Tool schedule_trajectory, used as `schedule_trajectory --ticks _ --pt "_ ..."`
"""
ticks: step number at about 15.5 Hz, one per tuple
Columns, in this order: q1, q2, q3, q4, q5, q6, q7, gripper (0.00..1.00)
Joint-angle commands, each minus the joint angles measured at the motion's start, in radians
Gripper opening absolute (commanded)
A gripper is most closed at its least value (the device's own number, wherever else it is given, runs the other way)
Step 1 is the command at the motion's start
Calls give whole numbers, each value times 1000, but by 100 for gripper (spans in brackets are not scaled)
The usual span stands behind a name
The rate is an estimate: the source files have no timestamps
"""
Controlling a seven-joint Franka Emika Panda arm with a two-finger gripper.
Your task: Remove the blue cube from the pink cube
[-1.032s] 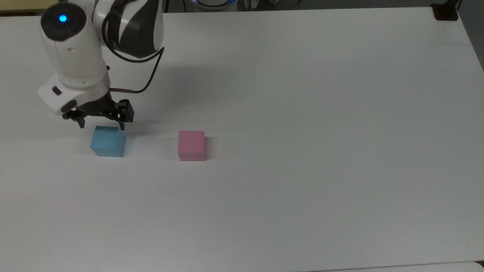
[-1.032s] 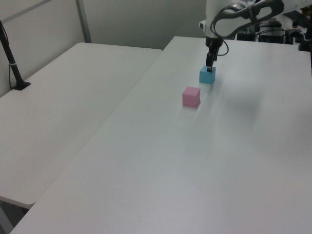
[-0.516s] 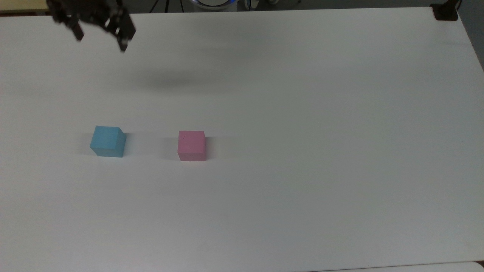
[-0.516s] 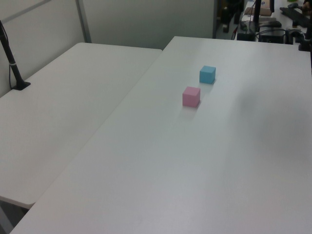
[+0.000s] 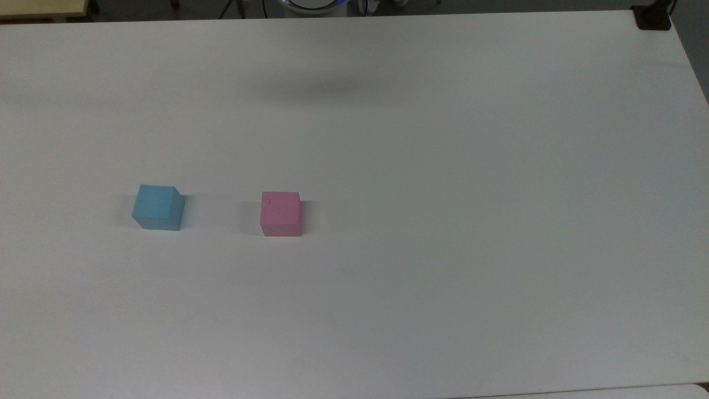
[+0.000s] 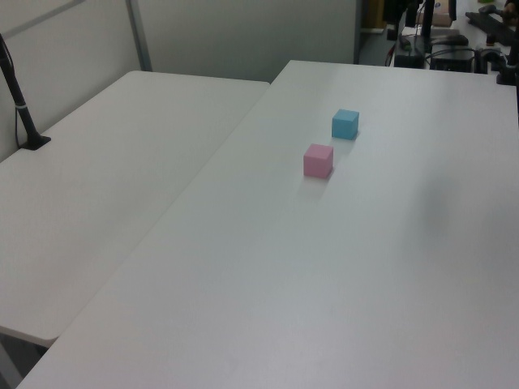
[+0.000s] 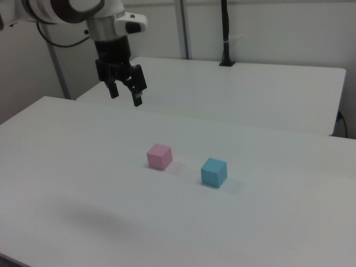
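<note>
the white table (image 5: 443,166) spans the top view and carries both cubes on its bare surface; a soft shadow lies on it toward the far edge in the top view; a second white table (image 6: 89,186) stands along its side at the left view's left, with a dark post (image 6: 20,101) clamped at that table's edge; the robot arm (image 7: 72,11) reaches in from the right view's upper left, white with dark joints and a black cable; its gripper (image 7: 124,92) hangs high above the table, well apart from both cubes, fingers spread and holding nothing; the pink cube (image 5: 281,213) sits flat on the table with a tiny dark mark on its top face; the blue cube (image 5: 158,207) sits flat on the table too, off the pink cube, at the top view's left of it with a clear gap between them, not touching; in the right view the blue cube (image 7: 213,171) lies to the right of the pink cube (image 7: 159,156) and a little nearer the camera; in the left view the blue cube (image 6: 345,124) lies beyond the pink cube (image 6: 318,160)
</note>
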Motion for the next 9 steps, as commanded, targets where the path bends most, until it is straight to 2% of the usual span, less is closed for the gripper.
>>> schedule_trajectory --ticks 1,4,9 --pt "40 -22 -35 -50 -21 96 -104 100" --pt "41 -25 -67 -47 -21 102 -129 100" --pt "41 -23 -69 -46 -12 97 -134 100"
